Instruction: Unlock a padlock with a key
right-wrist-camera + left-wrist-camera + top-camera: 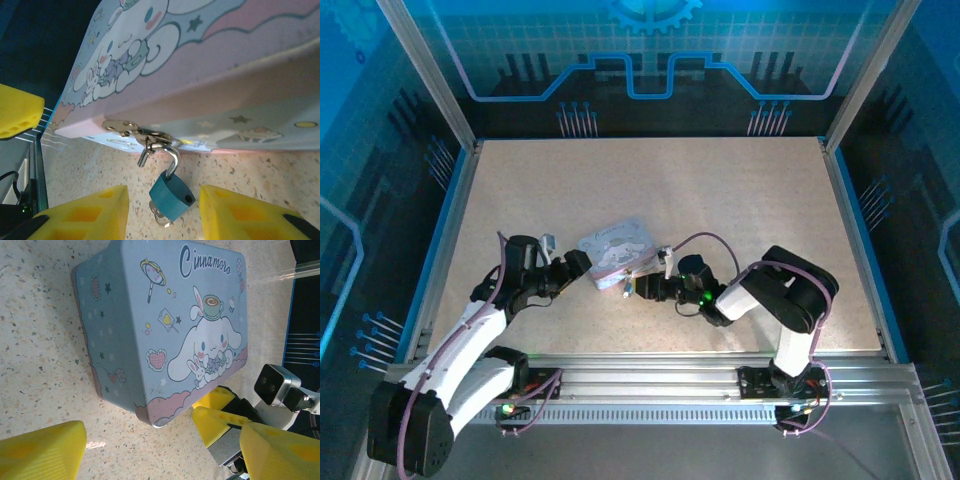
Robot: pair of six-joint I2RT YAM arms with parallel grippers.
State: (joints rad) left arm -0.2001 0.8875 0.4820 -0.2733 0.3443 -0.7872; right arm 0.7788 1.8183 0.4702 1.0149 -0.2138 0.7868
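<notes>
The padlock (pixel 172 195) is small and teal-blue and hangs by its silver shackle from the hasp (pixel 125 127) on the pale blue cartoon tin (pixel 225 60). One shackle leg is out of the body and its hole shows empty. The key (pixel 161 217) shows as a silver bit under the padlock body, seemingly in the keyhole. My right gripper (pixel 164 200) is open, with a yellow finger on each side of the padlock and apart from it. From above, the padlock (pixel 628 290) lies just ahead of the right gripper (pixel 645 288). My left gripper (pixel 160 450) is open at the tin's (pixel 165 325) near corner, holding nothing.
The tin (pixel 615 252) sits mid-table on the speckled surface (pixel 720 190), between the two arms. The right arm's yellow fingers (pixel 220 415) and wrist camera (pixel 275 385) sit close beside the tin's corner in the left wrist view. Blue walls surround the table.
</notes>
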